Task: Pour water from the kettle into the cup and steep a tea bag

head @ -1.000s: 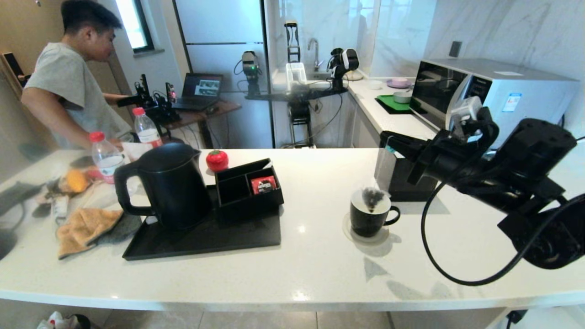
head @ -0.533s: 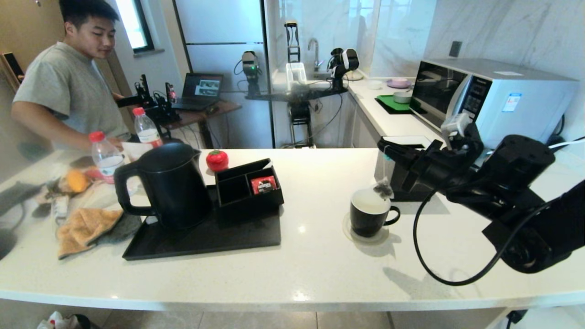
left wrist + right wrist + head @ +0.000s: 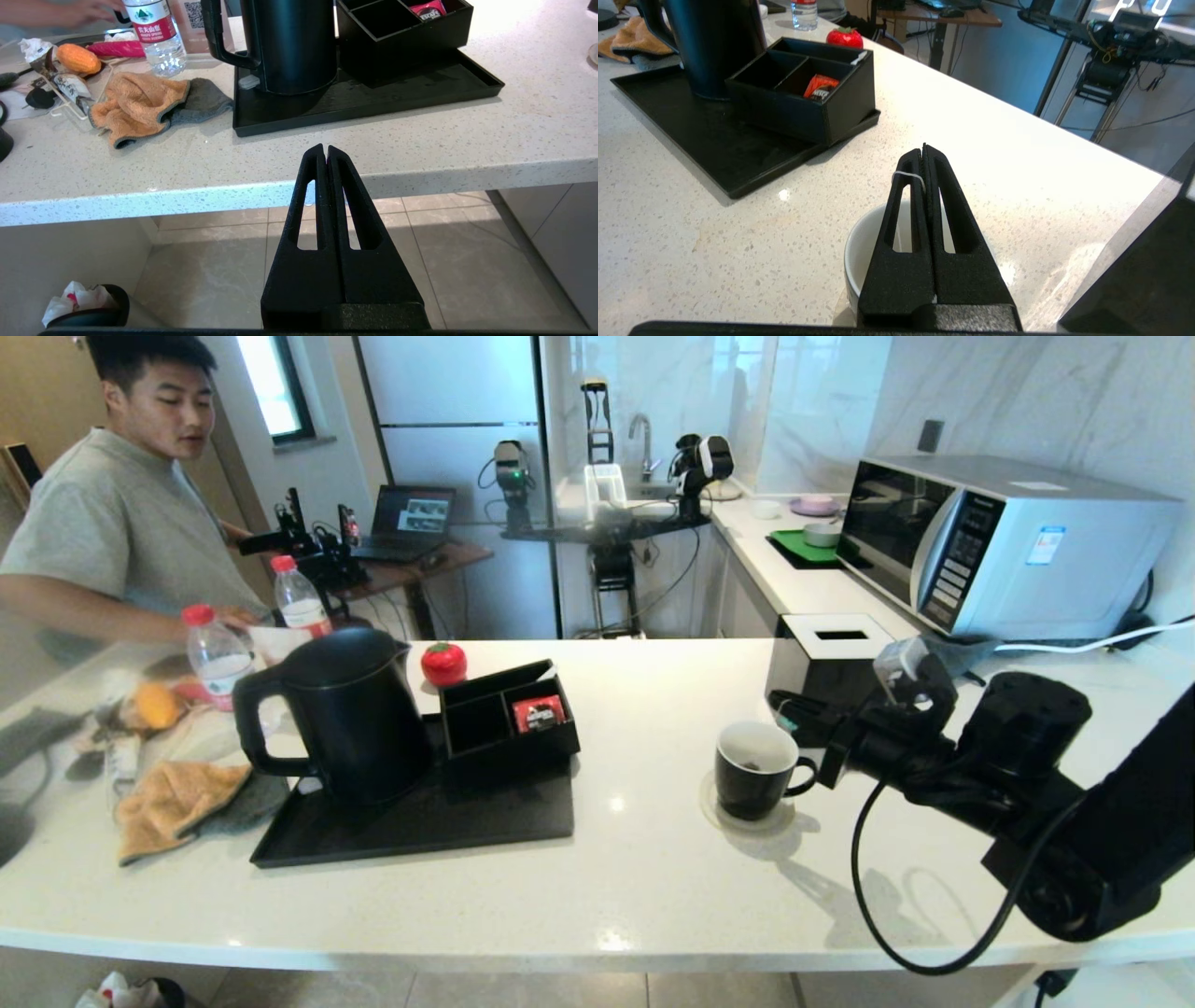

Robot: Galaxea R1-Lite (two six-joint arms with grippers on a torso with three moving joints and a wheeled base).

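While my right gripper [image 3: 794, 714] hangs at centre right of the head view, just above and right of the cup [image 3: 754, 771], its jaws are pressed tight together on the thin white string [image 3: 907, 175], looped over one finger in the right wrist view. The kettle [image 3: 338, 713] stands left of centre on the black tray [image 3: 420, 821], well apart from the cup. The bag [image 3: 751, 766] shows only as a small dark spot low inside the cup. To steep well, I judge I should keep the string pinched, hold the bag centred under the rim and dip gently so nothing snags or tips. My left gripper [image 3: 325, 151] is parked below the counter edge, jaws closed on nothing
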